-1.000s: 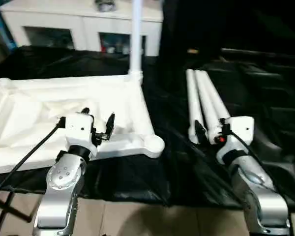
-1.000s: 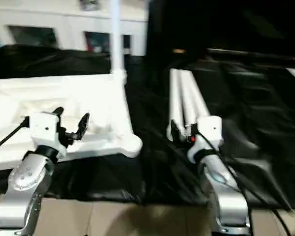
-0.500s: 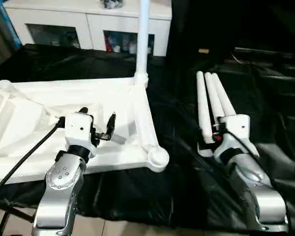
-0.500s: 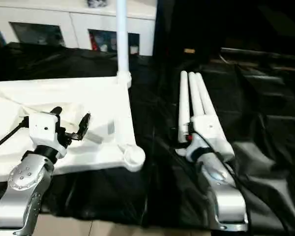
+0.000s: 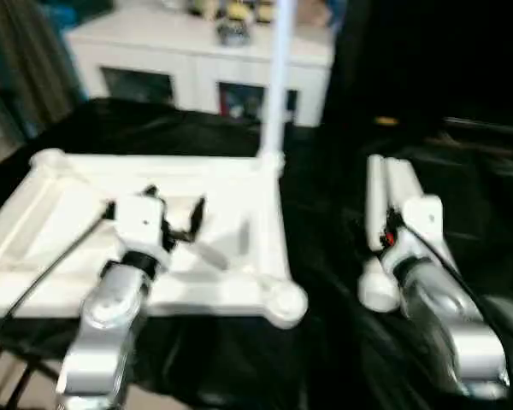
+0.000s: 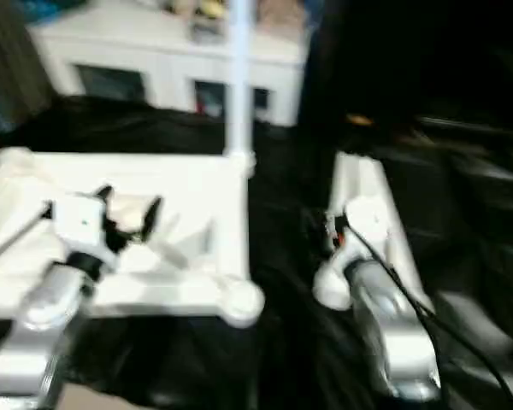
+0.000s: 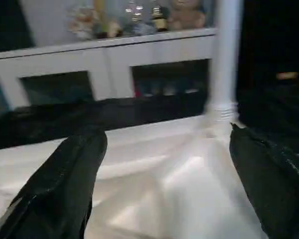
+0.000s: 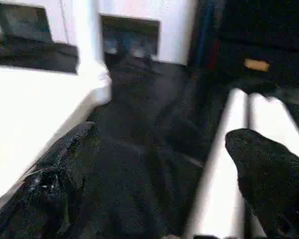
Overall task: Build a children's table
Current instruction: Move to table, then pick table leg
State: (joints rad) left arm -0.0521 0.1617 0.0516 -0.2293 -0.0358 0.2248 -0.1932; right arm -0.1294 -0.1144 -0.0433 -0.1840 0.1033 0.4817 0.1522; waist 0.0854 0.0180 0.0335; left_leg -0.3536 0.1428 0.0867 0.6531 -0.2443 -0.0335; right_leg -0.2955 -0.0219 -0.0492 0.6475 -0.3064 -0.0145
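The white tabletop (image 5: 60, 248) lies underside up on black cloth at the left. One white leg (image 5: 276, 85) stands upright in its far right corner socket. My left gripper (image 5: 173, 209) hovers open over the ribbed underside, nothing between its fingers (image 7: 65, 189). Loose white legs (image 5: 380, 192) lie side by side on the cloth to the right. My right gripper (image 8: 159, 189) is open just above their near ends, one finger (image 8: 264, 169) over a leg (image 8: 222, 169), holding nothing.
A white cabinet (image 5: 197, 60) with glass-fronted compartments stands behind the table, small items on top. Black cloth (image 5: 325, 256) covers the work surface, and a strip of it separates the tabletop from the loose legs. A black cable trails from my left wrist.
The camera has tilted up, so the whole picture has shifted. My right gripper has crept forward over the near ends of the loose legs. The left gripper stays over the tabletop.
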